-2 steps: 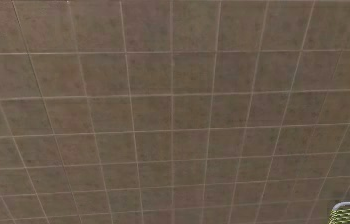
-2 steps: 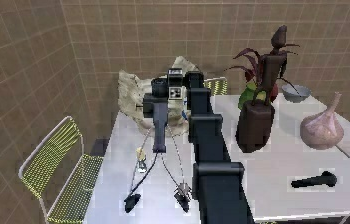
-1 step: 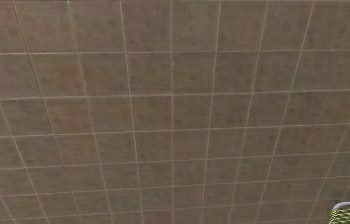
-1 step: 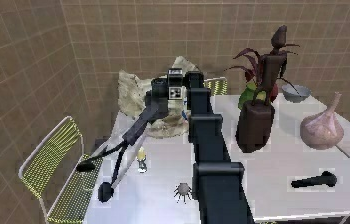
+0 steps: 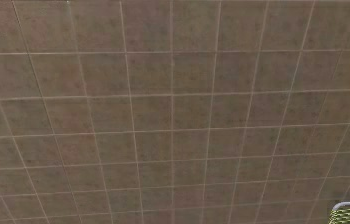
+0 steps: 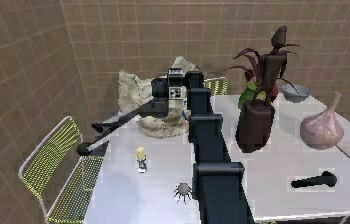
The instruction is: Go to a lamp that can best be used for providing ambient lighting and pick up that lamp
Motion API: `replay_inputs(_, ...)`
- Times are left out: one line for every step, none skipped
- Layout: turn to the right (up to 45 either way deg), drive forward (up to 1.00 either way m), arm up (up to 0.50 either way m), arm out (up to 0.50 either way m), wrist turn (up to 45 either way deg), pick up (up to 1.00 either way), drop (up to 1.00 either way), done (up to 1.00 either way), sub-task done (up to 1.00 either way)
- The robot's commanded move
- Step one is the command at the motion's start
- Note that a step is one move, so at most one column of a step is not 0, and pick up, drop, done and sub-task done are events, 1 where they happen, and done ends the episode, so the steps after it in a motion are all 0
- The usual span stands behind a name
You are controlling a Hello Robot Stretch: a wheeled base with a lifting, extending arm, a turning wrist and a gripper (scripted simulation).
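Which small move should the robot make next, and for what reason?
Probably raise the arm slightly. The end effector is at the table near a crumpled beige thing, and I cannot tell whether it holds anything; a small lift would show that.

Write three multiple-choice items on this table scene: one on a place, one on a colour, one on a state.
1. Where does the black stick-shaped object lie?
A) on the white table
B) on a shelf
C) on the floor

2. What colour is the mesh chair beside the table?
A) red
B) yellow-green
C) blue

3. How is the tall dark brown vase standing?
A) tipped on its side
B) upside down
C) upright

Key:
1 A: it rests on the tabletop at the arm side view's lower right.
2 B: its mesh back and seat are yellow-green.
3 C: it stands upright, with dark red leaves rising from it.
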Motion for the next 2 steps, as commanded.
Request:
replay_inputs(0.0,0.00,0.00,0.00,45.0,0.00,0.00,0.00,0.00)
replay_inputs(0.0,0.00,0.00,0.00,12.0,0.00,0.00,0.00,0.00)
